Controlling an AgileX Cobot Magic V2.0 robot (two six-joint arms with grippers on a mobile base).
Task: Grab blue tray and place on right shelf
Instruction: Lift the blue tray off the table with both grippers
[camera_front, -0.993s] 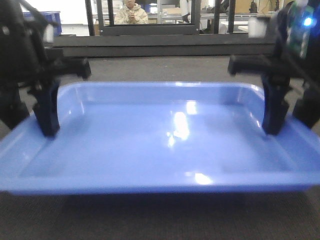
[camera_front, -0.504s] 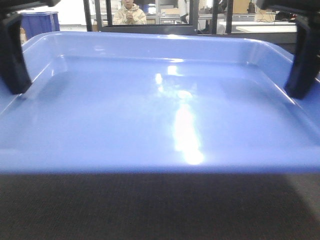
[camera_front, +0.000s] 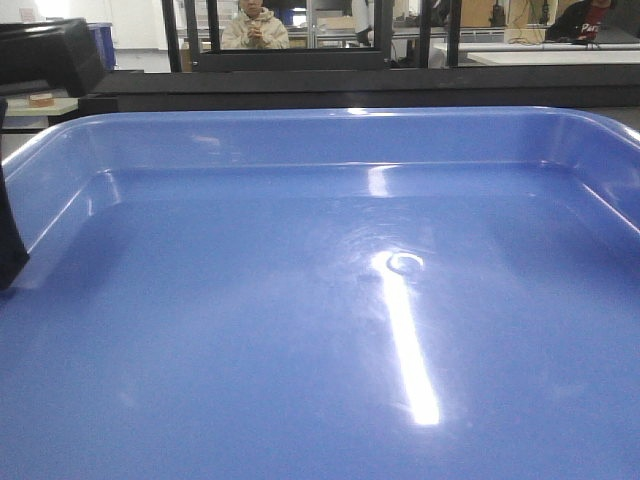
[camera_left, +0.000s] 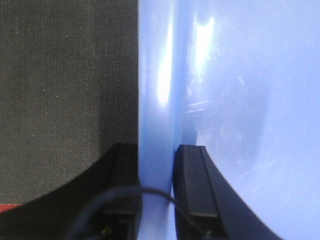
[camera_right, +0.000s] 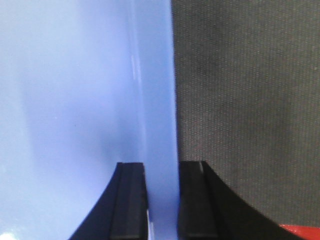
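Observation:
The glossy blue tray (camera_front: 330, 300) is held up off the table and fills nearly the whole front view. My left gripper (camera_left: 156, 165) is shut on the tray's left rim (camera_left: 155, 100), one finger inside the wall and one outside. Part of that arm, a black finger (camera_front: 8, 245), shows at the left border of the front view. My right gripper (camera_right: 162, 172) is shut on the tray's right rim (camera_right: 157, 90) in the same way. It is outside the front view. The right shelf is out of view.
Dark carpeted table (camera_left: 65, 75) lies below the tray on the left, and the same carpet (camera_right: 245, 75) on the right. Beyond the tray's far wall runs a black bar (camera_front: 350, 85) with black posts. A seated person (camera_front: 253, 28) and a blue bin (camera_front: 103, 40) are behind it.
The tray has risen and come closer to the front camera, growing to fill the view. The right gripper's finger has left the front frame, and the carpet in front is hidden.

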